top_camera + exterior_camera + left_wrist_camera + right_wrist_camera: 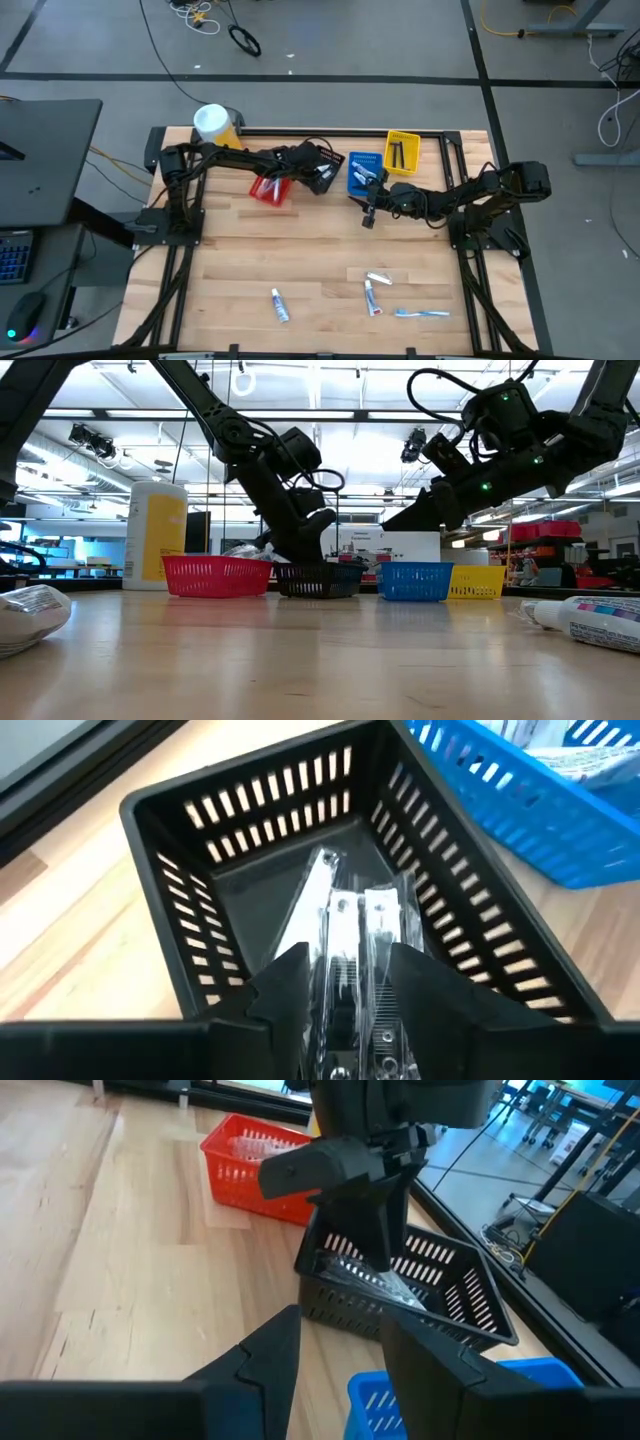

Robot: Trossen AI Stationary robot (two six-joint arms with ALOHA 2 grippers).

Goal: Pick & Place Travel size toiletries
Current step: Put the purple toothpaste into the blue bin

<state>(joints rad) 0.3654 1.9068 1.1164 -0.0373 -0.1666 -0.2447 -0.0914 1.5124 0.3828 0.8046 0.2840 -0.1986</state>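
My left gripper [318,172] reaches down into the black bin [200,900], part open around a clear-wrapped toiletry packet [345,915]. The right wrist view shows this gripper [378,1240] over the black bin [440,1295]. My right gripper [368,214] hangs open and empty above the table, just near of the blue bin [362,172], with its fingers [265,1360] pointing toward the black bin. Two small tubes [279,305] [373,296], a small white item [378,279] and a blue toothbrush [420,313] lie flat near the table's near edge. My left gripper has the clear packet loose between its two parted fingers [285,985], by the packet's near end [350,970]. The fingers come slanting down from the table's left and lie along the packet. Its far end [325,860] points down to the bin's floor by the far wall.
A red bin [270,188] holding clear packets stands left of the black one, and a yellow bin [402,152] with dark items stands right of the blue one. A yellow white-lidded canister [213,122] stands at the far left corner. Bare wood lies mid-table.
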